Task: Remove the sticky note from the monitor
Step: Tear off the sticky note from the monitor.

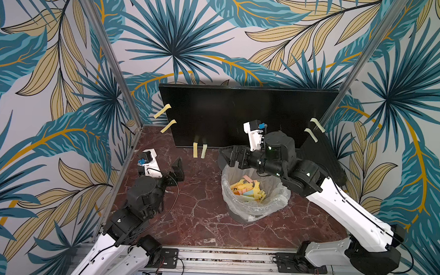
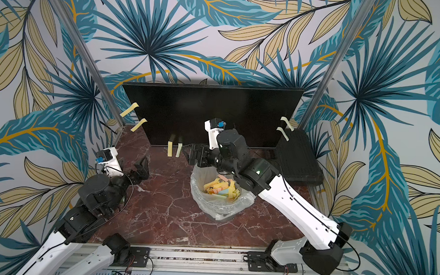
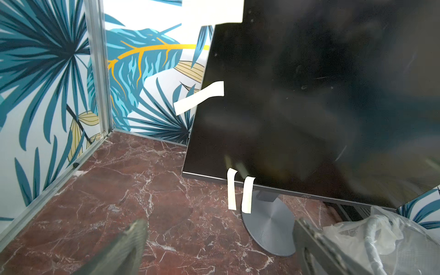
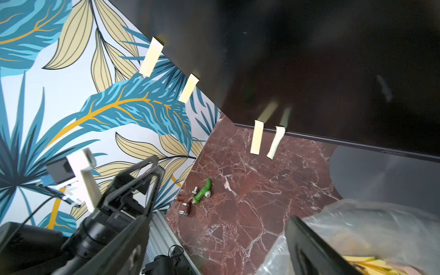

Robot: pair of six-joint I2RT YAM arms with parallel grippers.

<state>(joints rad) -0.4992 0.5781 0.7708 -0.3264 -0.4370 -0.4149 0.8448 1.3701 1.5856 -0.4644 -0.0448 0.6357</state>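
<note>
The black monitor [image 1: 240,113] stands at the back on its round grey base [image 3: 269,226]. Several pale yellow sticky notes hang from its edges: two on the left [image 1: 162,111], two along the bottom [image 1: 195,149] [image 4: 256,138], and two on the right [image 1: 317,124]. My right gripper [image 1: 225,156] [image 4: 219,228] is open and empty over the bin's far rim, just right of the bottom notes. At the left of the table my left gripper [image 1: 178,167] [image 3: 219,228] is open and empty, pointing toward the monitor's lower left corner.
A bin [image 1: 254,211] lined with a clear bag stands mid-table and holds several coloured notes. A ribbed black case [image 1: 322,158] leans at the back right. A small green and metal fitting [image 4: 201,191] lies near the table's left edge. Metal frame posts [image 1: 108,51] flank the monitor.
</note>
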